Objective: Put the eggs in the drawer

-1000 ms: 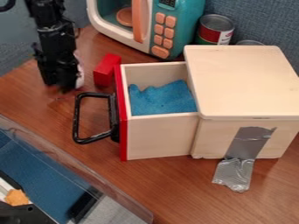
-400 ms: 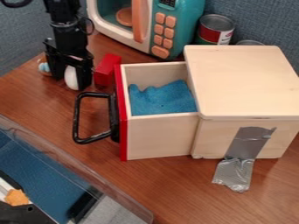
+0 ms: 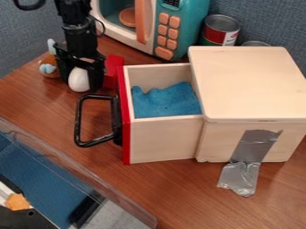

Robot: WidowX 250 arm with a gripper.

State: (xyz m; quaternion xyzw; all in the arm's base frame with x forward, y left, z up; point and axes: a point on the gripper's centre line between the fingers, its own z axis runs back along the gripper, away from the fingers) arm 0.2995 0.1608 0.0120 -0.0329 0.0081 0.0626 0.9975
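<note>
Pinching the egg [image 3: 79, 79] in its jaws, the gripper [image 3: 80, 85] hangs out on the handle side of the open drawer [image 3: 161, 141]! Red block [image 3: 115, 66] right beside the drawer's front, blue cloth [image 3: 167, 101] inside the drawer, microwave [image 3: 188, 24] standing behind it.

Egg [image 3: 79, 80]: left of drawer [image 3: 161, 141]. Cloth [image 3: 166, 102]: in drawer. Block [image 3: 112, 67]: between egg and drawer. Microwave [image 3: 194, 27]: behind drawer. Can [image 3: 220, 33]: behind box [image 3: 248, 82].
</note>
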